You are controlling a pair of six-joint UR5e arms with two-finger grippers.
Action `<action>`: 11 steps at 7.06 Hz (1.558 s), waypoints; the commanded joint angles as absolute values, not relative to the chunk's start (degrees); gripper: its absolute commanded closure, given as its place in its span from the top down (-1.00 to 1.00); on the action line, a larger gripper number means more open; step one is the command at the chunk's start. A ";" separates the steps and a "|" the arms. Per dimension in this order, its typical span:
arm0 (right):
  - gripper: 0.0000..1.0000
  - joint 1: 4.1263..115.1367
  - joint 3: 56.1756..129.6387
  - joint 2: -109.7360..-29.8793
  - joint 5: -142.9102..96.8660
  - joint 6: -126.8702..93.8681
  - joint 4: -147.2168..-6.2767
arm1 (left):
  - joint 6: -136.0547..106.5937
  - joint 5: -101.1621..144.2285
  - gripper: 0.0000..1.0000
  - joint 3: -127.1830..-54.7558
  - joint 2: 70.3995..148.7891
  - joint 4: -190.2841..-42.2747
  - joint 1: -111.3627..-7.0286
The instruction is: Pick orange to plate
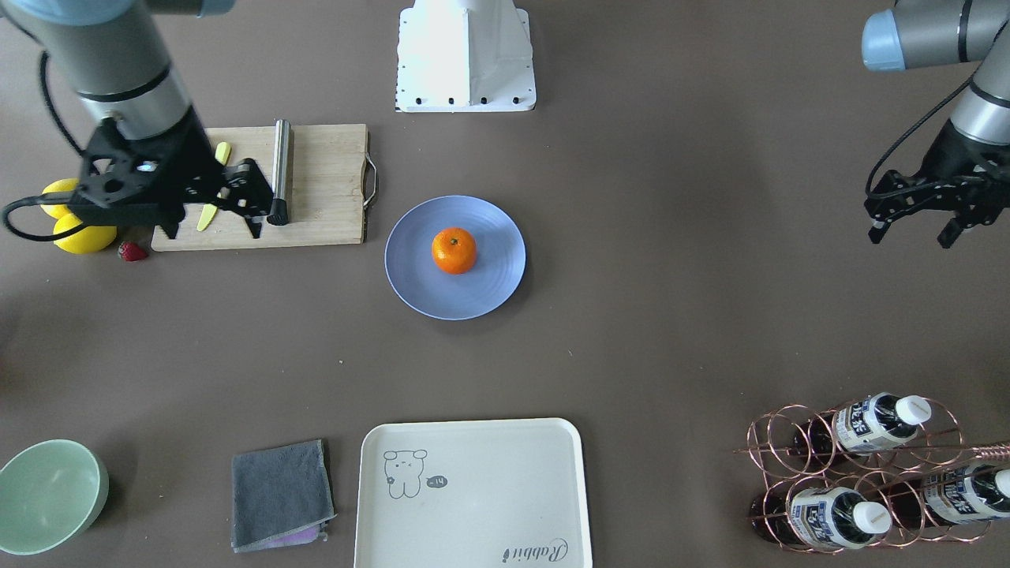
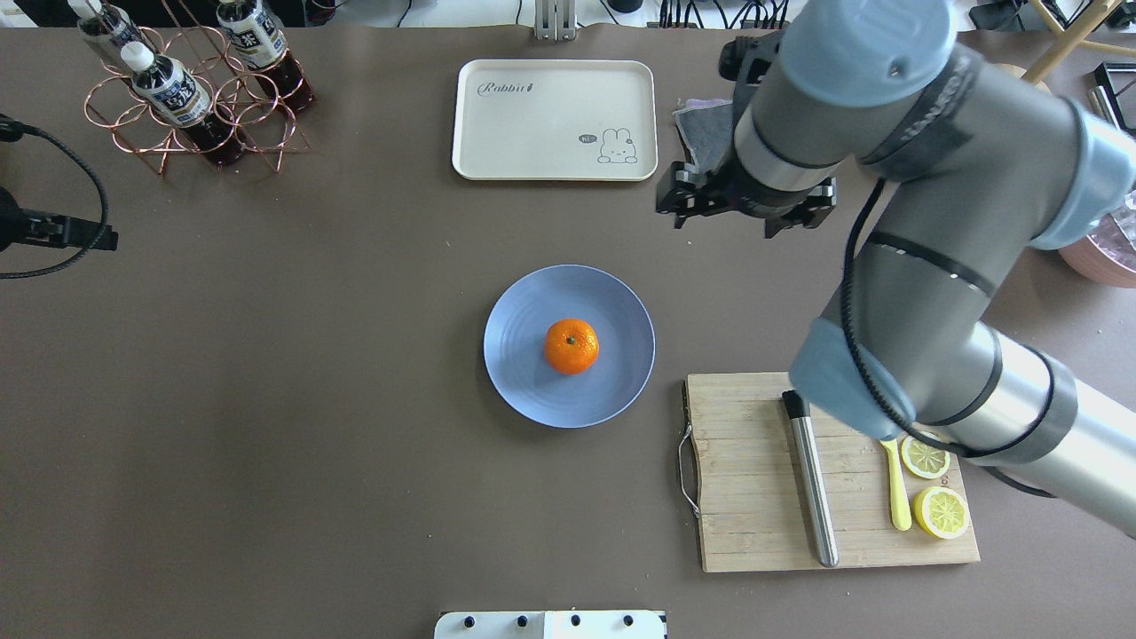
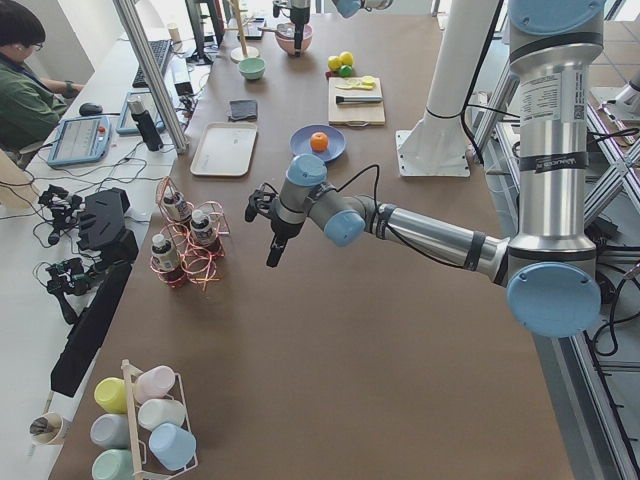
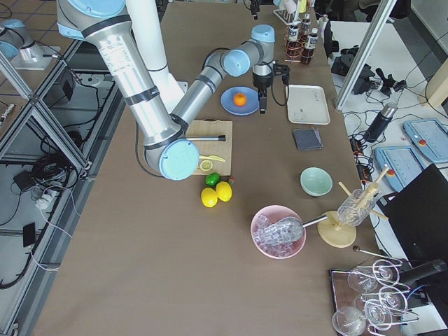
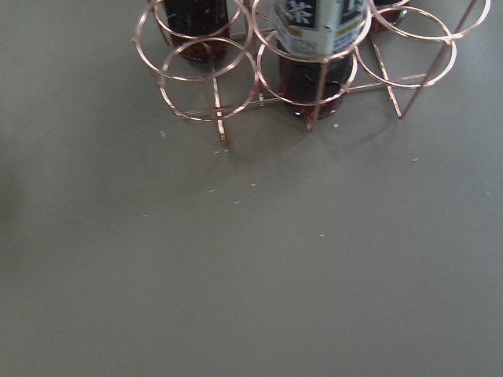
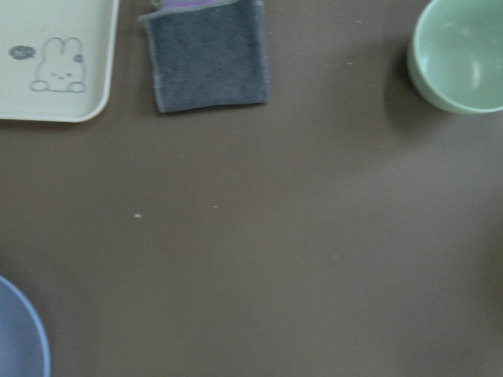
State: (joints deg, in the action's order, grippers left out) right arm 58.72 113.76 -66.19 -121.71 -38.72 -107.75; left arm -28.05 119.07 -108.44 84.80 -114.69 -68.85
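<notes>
The orange [image 1: 454,250] sits near the middle of the periwinkle-blue plate [image 1: 410,272] at the table's centre, stem dot up; the overhead view shows the same orange [image 2: 571,345] on the plate [image 2: 524,382]. My right gripper [image 1: 211,230] hangs open and empty above the table near the grey cloth, well away from the plate. Far off on the other side, my left gripper [image 1: 910,237] is also open and holds nothing. The right wrist view catches only a sliver of the plate's rim [image 6: 23,345].
A wooden cutting board [image 2: 754,515] carries a steel rod, a yellow knife and lemon slices. Whole lemons [image 1: 79,237] and a strawberry lie beside it. A cream tray [image 1: 473,489], grey cloth [image 1: 278,493], green bowl [image 1: 47,493] and copper bottle rack [image 1: 868,473] line the far edge.
</notes>
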 commanded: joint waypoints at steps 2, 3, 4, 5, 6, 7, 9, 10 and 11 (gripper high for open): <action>1.00 84.05 103.94 -80.57 -134.71 -0.11 -107.84 | 1.24 125.24 0.97 -107.76 84.54 -98.14 -87.23; 1.00 88.03 100.49 -82.68 -134.74 4.44 -107.67 | 4.97 125.42 0.97 -106.27 83.94 -97.56 -88.93; 1.00 89.89 98.63 -86.01 -134.65 4.74 -102.79 | 5.10 125.68 0.97 -106.17 83.24 -97.65 -89.55; 1.00 90.96 96.70 -89.44 -134.91 4.31 -96.31 | 5.10 129.08 0.97 -105.65 81.06 -98.43 -89.65; 1.00 91.58 96.59 -90.69 -135.00 4.31 -95.20 | 5.10 129.37 0.97 -105.04 80.60 -98.70 -89.65; 1.00 92.02 96.85 -91.83 -135.17 4.39 -95.10 | 5.10 129.37 0.97 -104.59 80.51 -98.70 -89.74; 1.00 93.07 97.38 -92.29 -135.18 4.48 -95.01 | 5.10 129.37 0.97 -103.81 80.51 -98.70 -89.82; 1.00 93.16 97.47 -92.29 -134.91 4.74 -94.92 | 5.10 129.37 0.97 -103.02 80.59 -98.70 -89.82; 1.00 93.25 97.47 -92.20 -134.83 4.40 -94.92 | 5.10 129.46 0.97 -103.01 80.51 -98.70 -89.82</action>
